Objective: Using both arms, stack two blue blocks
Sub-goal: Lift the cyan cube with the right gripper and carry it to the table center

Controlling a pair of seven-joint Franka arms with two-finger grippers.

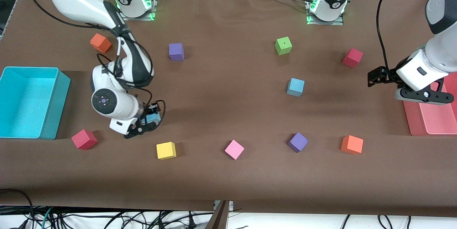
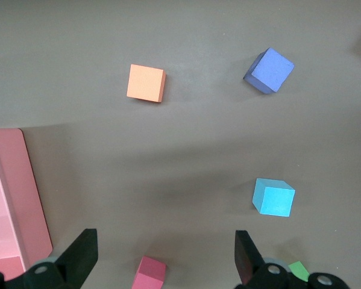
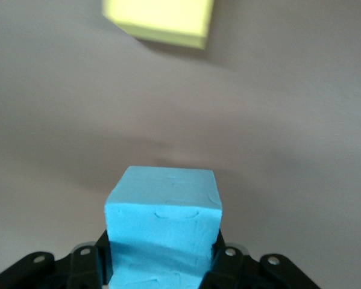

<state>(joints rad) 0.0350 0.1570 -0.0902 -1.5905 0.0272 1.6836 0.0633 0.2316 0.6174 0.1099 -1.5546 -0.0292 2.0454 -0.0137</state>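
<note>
One light-blue block (image 1: 154, 117) sits between the fingers of my right gripper (image 1: 151, 119), which is shut on it clear above the table, toward the right arm's end. In the right wrist view the block (image 3: 163, 223) fills the jaws of the right gripper (image 3: 162, 256). The second light-blue block (image 1: 295, 87) lies alone on the table and also shows in the left wrist view (image 2: 274, 197). My left gripper (image 1: 373, 78) hangs open and empty beside the pink tray (image 1: 437, 118); its fingers (image 2: 82, 253) stand wide apart.
A cyan bin (image 1: 53, 104) stands at the right arm's end. Loose cubes lie around: yellow (image 1: 166, 150), red (image 1: 84, 139), pink (image 1: 234, 149), purple (image 1: 297, 142), orange (image 1: 352, 144), another purple (image 1: 176, 51), green (image 1: 283, 45), another red (image 1: 352, 57), another orange (image 1: 100, 43).
</note>
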